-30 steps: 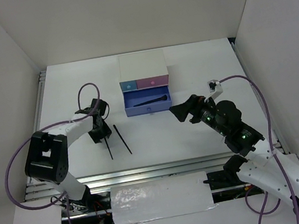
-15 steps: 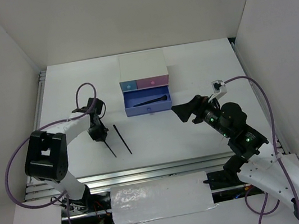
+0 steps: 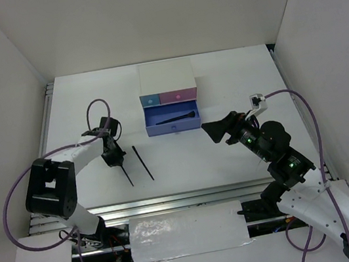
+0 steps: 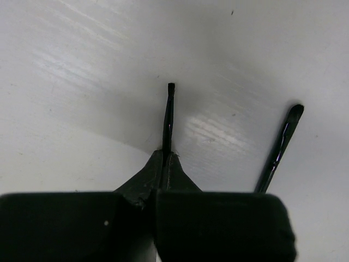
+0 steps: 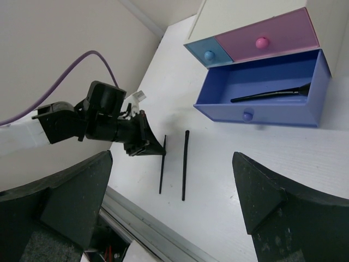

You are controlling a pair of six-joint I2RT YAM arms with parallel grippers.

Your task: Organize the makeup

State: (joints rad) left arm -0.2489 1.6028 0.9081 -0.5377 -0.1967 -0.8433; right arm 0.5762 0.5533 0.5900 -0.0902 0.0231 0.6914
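A: State of the left tool [image 4: 165, 159]?

B: It's seen clenched on one thin black pencil [image 4: 169, 112], nipped near one end. The rest sticks out past the tips, low over the table [image 3: 234, 88], left of centre in the overhead view. Whether the far tip touches the table can't be told.

A: Why gripped at the end?

B: Prob. so it can be led lengthwise into the blue drawer [image 3: 172, 130], which is pulled open at upper middle, under the white box [image 3: 166, 76]. A brush [image 3: 176, 117] is already laid along it, so long thin items seem to be grouped there.

A: The other one?

B: A second pencil [image 3: 144, 164] is left flat on the table just to the right of the held one in the frame, apart from it and nearly parallel. Not yet sorted.

A: R side?

B: The right tool [image 3: 213, 131] is seen released, jaws wide, nothing in it, parked at frame right of the drawer. It's likely held clear so the L arm's path isn't blocked; its camera is aimed at drawer and pencils.

A: Progress?

B: Judged approx a third done. No other makeup is made out.
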